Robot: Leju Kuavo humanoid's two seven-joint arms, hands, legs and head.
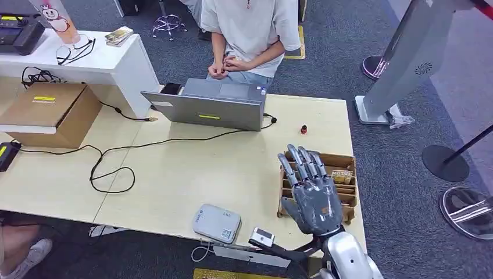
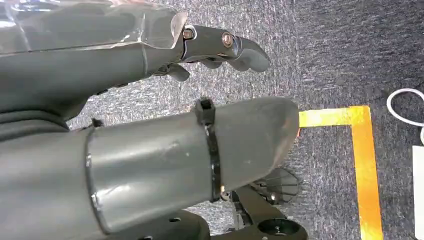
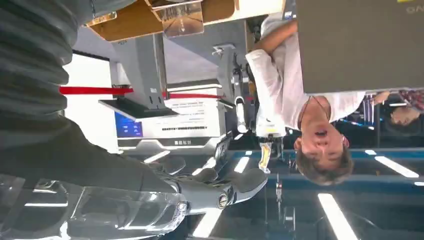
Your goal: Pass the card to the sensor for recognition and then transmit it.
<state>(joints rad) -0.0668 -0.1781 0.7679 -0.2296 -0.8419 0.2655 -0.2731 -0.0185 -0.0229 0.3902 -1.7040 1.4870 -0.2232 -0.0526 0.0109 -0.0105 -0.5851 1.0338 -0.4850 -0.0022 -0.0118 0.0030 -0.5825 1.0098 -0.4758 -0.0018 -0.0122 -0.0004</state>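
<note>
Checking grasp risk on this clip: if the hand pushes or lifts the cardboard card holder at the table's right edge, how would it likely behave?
The cardboard holder looks thin-walled, so probably light and apt to slide. It sits near the table edge, so a sideways push could tip it off. The right hand hovers above it, open; squeezing might crush its dividers.

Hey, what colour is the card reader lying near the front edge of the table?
Light grey, with a small label; the card reader shows best in the head view.

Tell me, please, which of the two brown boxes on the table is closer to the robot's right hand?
The slotted card box, directly beneath the right hand; the plain cardboard box sits at the table's far-left end.
</note>
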